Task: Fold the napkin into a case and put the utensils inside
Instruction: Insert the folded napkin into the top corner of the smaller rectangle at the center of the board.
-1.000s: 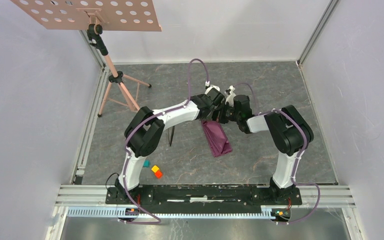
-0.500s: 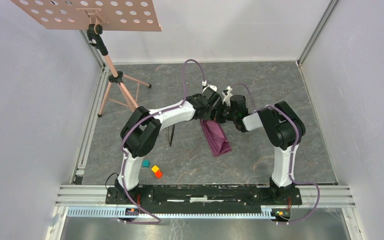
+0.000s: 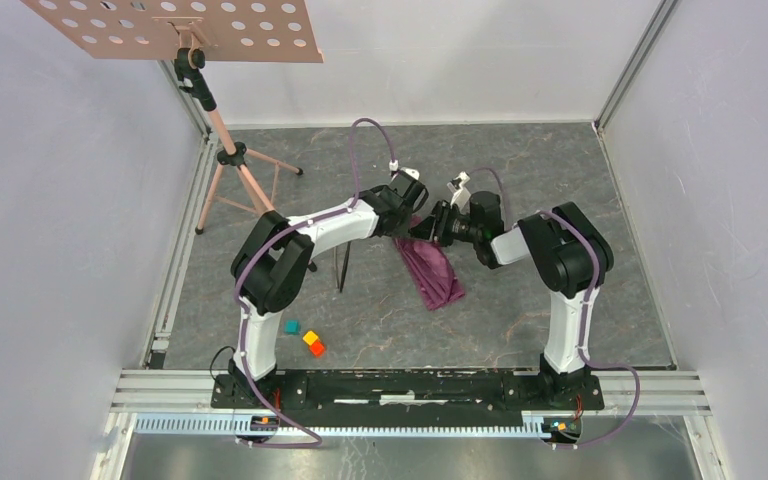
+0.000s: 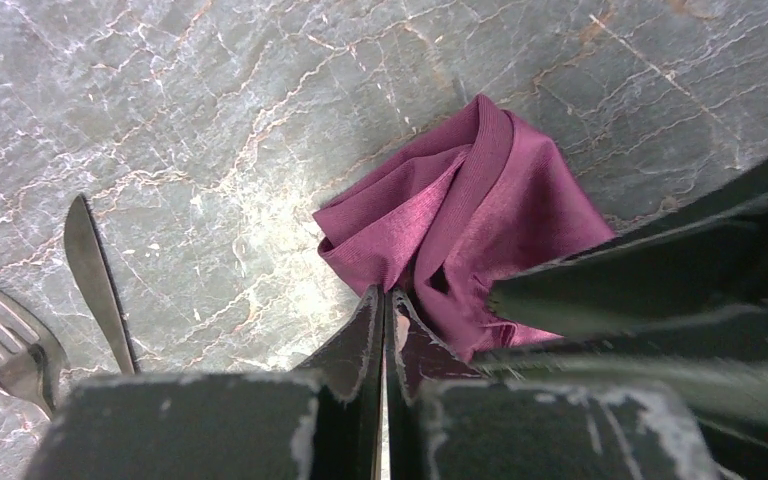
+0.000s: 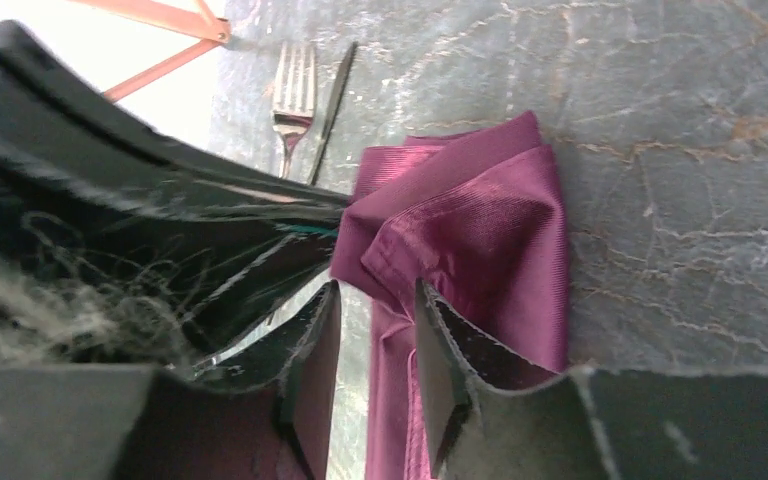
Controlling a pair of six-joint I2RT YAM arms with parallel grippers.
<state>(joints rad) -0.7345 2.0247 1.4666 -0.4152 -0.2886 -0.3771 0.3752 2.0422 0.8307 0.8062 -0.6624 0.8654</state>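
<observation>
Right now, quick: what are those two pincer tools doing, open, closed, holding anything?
Left tool: closed, pinching the napkin.
Right tool: open, jaws apart around a napkin fold.

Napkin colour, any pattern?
The napkin is plain plum purple, fine ribbed weave; best in the wrist views.

Count: 1 napkin [image 3: 432,272]. 1 knife [image 4: 95,280], 1 fork [image 4: 5,345]. 3 sm. blocks [image 3: 311,338]: 1 teal, 1 yellow, 1 orange. 1 tripod stand [image 3: 222,130] w/ 1 perforated board [image 3: 175,25]. 2 robot arms: left arm [image 3: 332,224], right arm [image 3: 560,255].
</observation>
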